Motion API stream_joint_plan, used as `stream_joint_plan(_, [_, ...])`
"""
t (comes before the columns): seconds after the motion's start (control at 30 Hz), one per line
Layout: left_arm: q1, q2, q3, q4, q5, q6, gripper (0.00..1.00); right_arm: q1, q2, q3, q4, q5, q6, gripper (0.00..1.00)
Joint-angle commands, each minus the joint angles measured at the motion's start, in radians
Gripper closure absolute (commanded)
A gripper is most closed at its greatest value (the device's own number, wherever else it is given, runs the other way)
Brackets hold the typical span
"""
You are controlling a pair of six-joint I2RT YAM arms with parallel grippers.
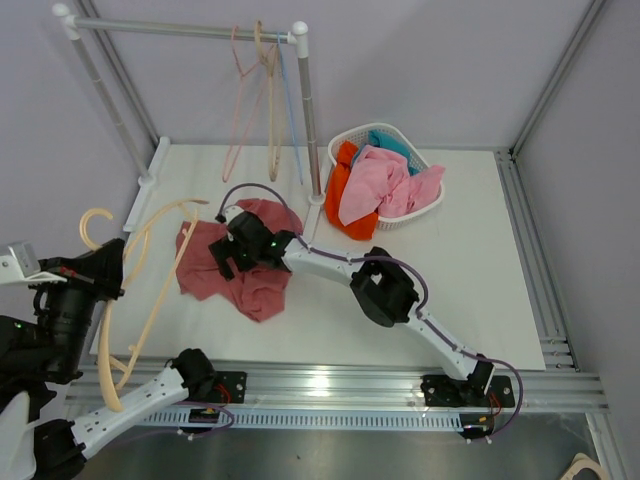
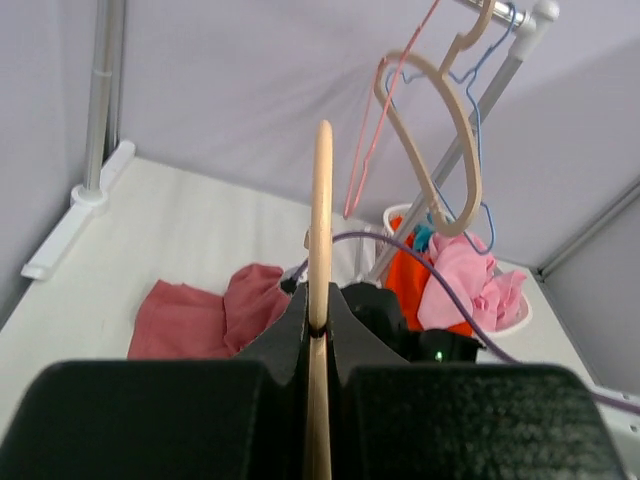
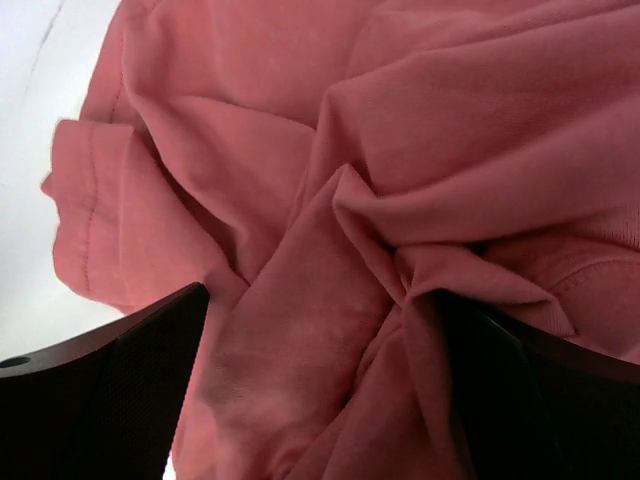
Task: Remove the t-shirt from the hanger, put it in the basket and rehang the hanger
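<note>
The red t-shirt (image 1: 250,285) lies crumpled on the white table, off the hanger. My left gripper (image 1: 100,280) is shut on the bare cream hanger (image 1: 150,300) and holds it raised at the table's left side; its far arm ends beside the shirt's left edge. In the left wrist view the hanger (image 2: 322,200) rises thin from the left gripper (image 2: 319,325), with the t-shirt (image 2: 200,315) beyond. My right gripper (image 1: 235,250) hovers low over the shirt, open. In the right wrist view the t-shirt (image 3: 380,180) fills the frame, and the right gripper (image 3: 320,390) has loose folds between its fingers (image 3: 120,400).
A clothes rack (image 1: 305,110) stands at the back of the table with several thin hangers (image 1: 255,90) on its bar. A white basket (image 1: 432,200) of pink, orange and teal clothes sits at the back right. The right arm (image 1: 390,290) stretches across the table's middle.
</note>
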Motion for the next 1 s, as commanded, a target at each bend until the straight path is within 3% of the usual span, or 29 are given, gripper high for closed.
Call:
stream_joint_plan(0.0, [-0.006,0.04,-0.009,0.184,-0.034,0.145,0.99,0.016,0.04,0.027,-0.132,0.069,-0.022,0.01])
stream_joint_plan(0.07, [-0.006,0.046,-0.031,0.238,-0.044,0.18,0.99,0.019,0.039,0.013,-0.168,0.072,-0.03,0.01])
stream_joint_plan(0.13, [-0.006,0.06,-0.038,0.272,-0.044,0.203,0.99,0.028,0.008,-0.033,-0.201,0.06,-0.034,0.15])
stream_joint_plan(0.17, [-0.006,0.066,-0.037,0.281,-0.045,0.208,0.99,0.031,-0.015,-0.062,-0.204,0.055,-0.033,0.48])
stream_joint_plan(0.2, [-0.006,0.078,-0.038,0.293,-0.044,0.216,0.99,0.036,-0.043,-0.103,-0.199,0.05,-0.027,0.69])
stream_joint_plan(0.27, [-0.006,0.087,-0.038,0.328,-0.048,0.24,0.99,0.056,-0.162,-0.275,-0.161,0.037,-0.004,1.0])
stream_joint_plan(0.47, [-0.006,0.113,-0.051,0.456,-0.113,0.367,0.99,0.105,-0.469,-0.683,-0.162,-0.105,0.001,1.0])
stream_joint_plan(0.57, [-0.006,0.132,-0.045,0.502,-0.142,0.407,0.99,0.078,-0.719,-0.763,-0.241,-0.131,-0.007,1.0])
stream_joint_plan(0.67, [-0.006,0.153,-0.051,0.514,-0.14,0.397,0.99,0.016,-0.978,-0.731,-0.322,-0.082,0.004,1.0])
stream_joint_plan(0.73, [-0.006,0.171,-0.04,0.481,-0.14,0.371,0.99,-0.091,-1.094,-0.63,-0.395,0.013,0.035,1.0])
stream_joint_plan(0.8, [-0.006,0.202,-0.037,0.445,-0.14,0.343,0.99,-0.215,-1.13,-0.532,-0.409,0.119,0.024,1.0])
stream_joint_plan(0.97, [-0.005,0.228,-0.023,0.376,-0.084,0.265,0.99,-0.445,-1.062,-0.337,-0.407,0.167,-0.019,1.0])
